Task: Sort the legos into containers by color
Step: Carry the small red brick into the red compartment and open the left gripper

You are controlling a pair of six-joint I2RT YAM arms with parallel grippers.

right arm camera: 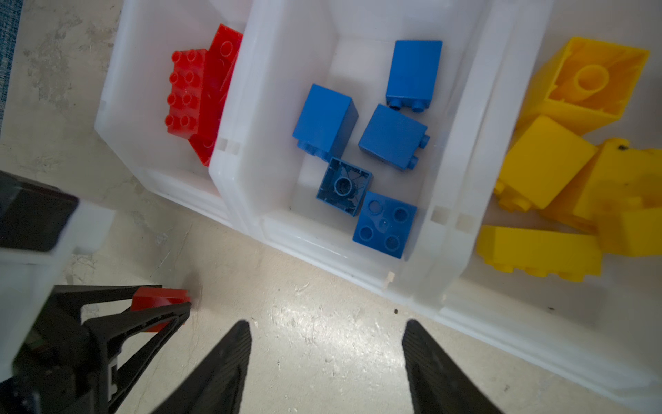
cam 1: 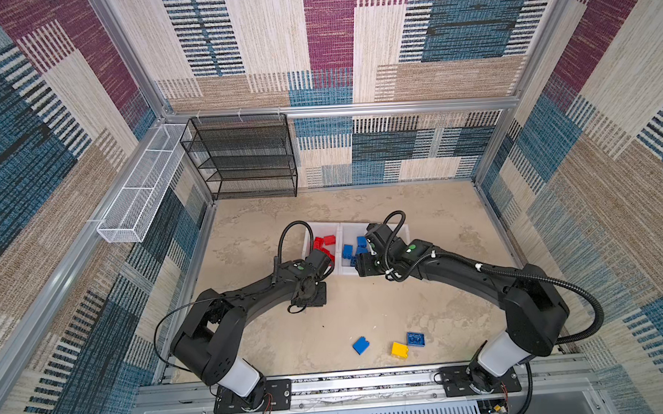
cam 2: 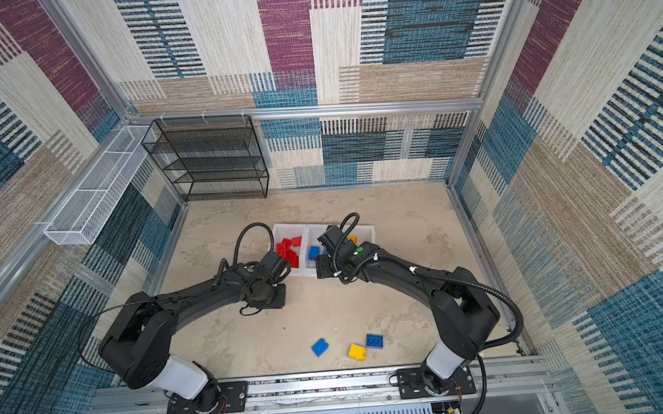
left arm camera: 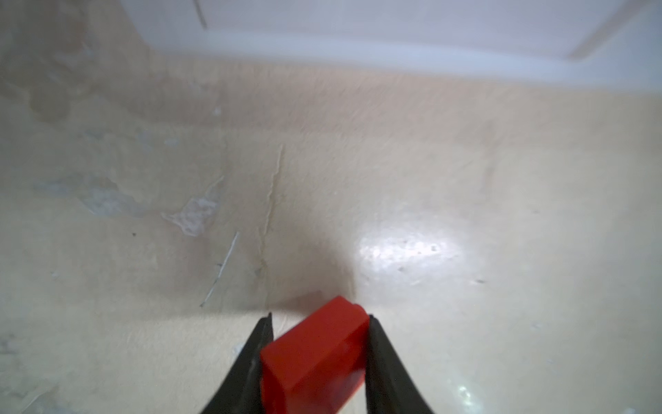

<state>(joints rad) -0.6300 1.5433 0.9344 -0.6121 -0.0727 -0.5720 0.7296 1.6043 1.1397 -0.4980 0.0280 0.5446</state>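
My left gripper (left arm camera: 320, 319) is shut on a red lego (left arm camera: 315, 355), low over the table in front of the containers. The right wrist view shows that red lego (right arm camera: 159, 299) between the left fingers (right arm camera: 172, 313). My right gripper (right arm camera: 326, 323) stands open and holds nothing, just in front of the middle bin (right arm camera: 272, 229). The three white containers (cam 1: 323, 226) hold red legos (right arm camera: 190, 89), blue legos (right arm camera: 390, 138) and yellow legos (right arm camera: 544, 161), one colour per bin. Near the front of the table lie a blue lego (cam 1: 361, 345), a yellow lego (cam 1: 399, 350) and a flat blue lego (cam 1: 415, 339).
A black mesh rack (cam 1: 243, 158) stands at the back left against the wall. A long white wire basket (cam 1: 141, 193) hangs on the left wall. Both arms bend in towards the bins from the front rail (cam 1: 368, 383).
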